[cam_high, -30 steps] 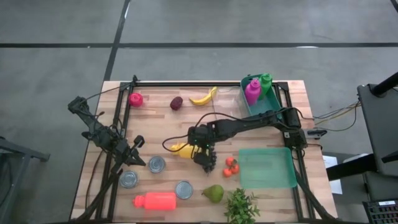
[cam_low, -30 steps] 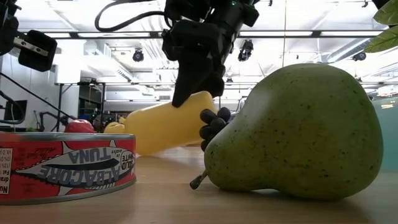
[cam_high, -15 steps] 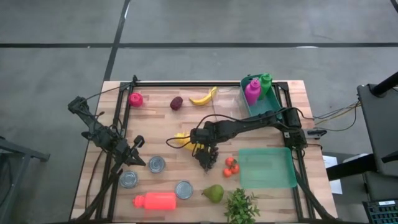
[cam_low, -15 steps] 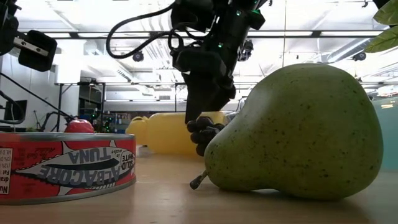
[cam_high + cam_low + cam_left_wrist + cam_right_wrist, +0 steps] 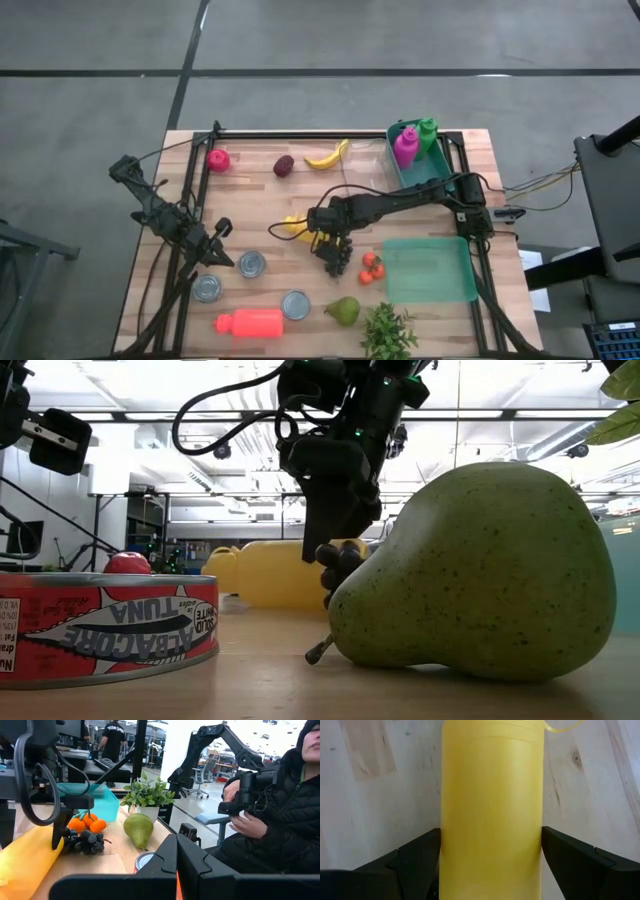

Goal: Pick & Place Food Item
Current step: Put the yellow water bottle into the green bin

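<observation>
A yellow bottle (image 5: 297, 228) lies on its side near the table's middle; it also shows in the low view (image 5: 275, 572) and fills the right wrist view (image 5: 491, 780). My right gripper (image 5: 322, 234) stands over it, one finger on each side (image 5: 491, 842), shut on it. Dark grapes (image 5: 335, 258) lie just nearside of the gripper, and small tomatoes (image 5: 372, 267) to their right. My left gripper (image 5: 215, 245) waits shut by the table's left edge (image 5: 176, 865). My right gripper pinches the yellow bottle's body (image 5: 491, 835) between its two fingers (image 5: 415, 857), which lie across the bottle. It comes from above, pointing down. The bottle lies flat on the table.
A green tray (image 5: 430, 268) sits at the right. A pear (image 5: 343, 310), a plant (image 5: 388, 330), three cans (image 5: 252, 263) and a red bottle (image 5: 250, 322) are near the front. A banana (image 5: 328, 155) and a bin with two bottles (image 5: 415, 150) are at the far edge. A person sits beyond the table (image 5: 280, 820).
My right gripper has moved a little toward the far edge and lowered the yellow bottle. The bottle was tilted with one end raised; it now lies flat on the table, slightly farther from the grapes.
</observation>
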You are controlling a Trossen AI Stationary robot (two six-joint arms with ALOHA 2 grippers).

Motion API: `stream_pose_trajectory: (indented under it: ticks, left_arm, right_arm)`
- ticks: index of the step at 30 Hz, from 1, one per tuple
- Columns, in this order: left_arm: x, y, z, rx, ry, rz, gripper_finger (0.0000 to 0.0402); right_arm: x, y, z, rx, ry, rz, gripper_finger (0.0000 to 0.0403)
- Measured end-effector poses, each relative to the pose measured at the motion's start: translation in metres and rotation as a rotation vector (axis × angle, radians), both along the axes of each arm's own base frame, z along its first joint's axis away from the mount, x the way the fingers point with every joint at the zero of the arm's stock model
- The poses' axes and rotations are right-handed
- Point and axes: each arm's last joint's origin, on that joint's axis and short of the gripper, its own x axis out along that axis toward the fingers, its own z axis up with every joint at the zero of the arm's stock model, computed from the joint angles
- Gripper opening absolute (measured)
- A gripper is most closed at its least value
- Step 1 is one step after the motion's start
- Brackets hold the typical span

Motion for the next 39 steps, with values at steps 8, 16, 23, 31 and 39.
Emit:
stream_pose_trajectory:
  ticks: [8, 16, 23, 31, 39]
  left_arm:
    - [0.0, 0.0, 0.0, 0.0, 0.0, 0.001, 0.0]
    - [0.0, 0.0, 0.0, 0.0, 0.0, 0.0, 0.0]
    - [0.0, 0.0, 0.0, 0.0, 0.0, 0.0, 0.0]
    - [0.0, 0.0, 0.0, 0.0, 0.0, 0.0, 0.0]
    - [0.0, 0.0, 0.0, 0.001, 0.0, 0.0, 0.0]
  right_arm:
    - [-0.001, 0.0, 0.004, 0.001, -0.007, 0.0, 0.0329]
    - [-0.001, 0.0, 0.005, 0.001, -0.01, 0.004, 0.0337]
    - [-0.001, 0.002, 0.005, 0.003, -0.017, 0.026, 0.0393]
    - [0.001, 0.002, 0.009, 0.005, -0.053, 0.026, 0.04]
    - [0.003, 0.004, 0.036, 0.007, -0.133, 0.067, 0.04]
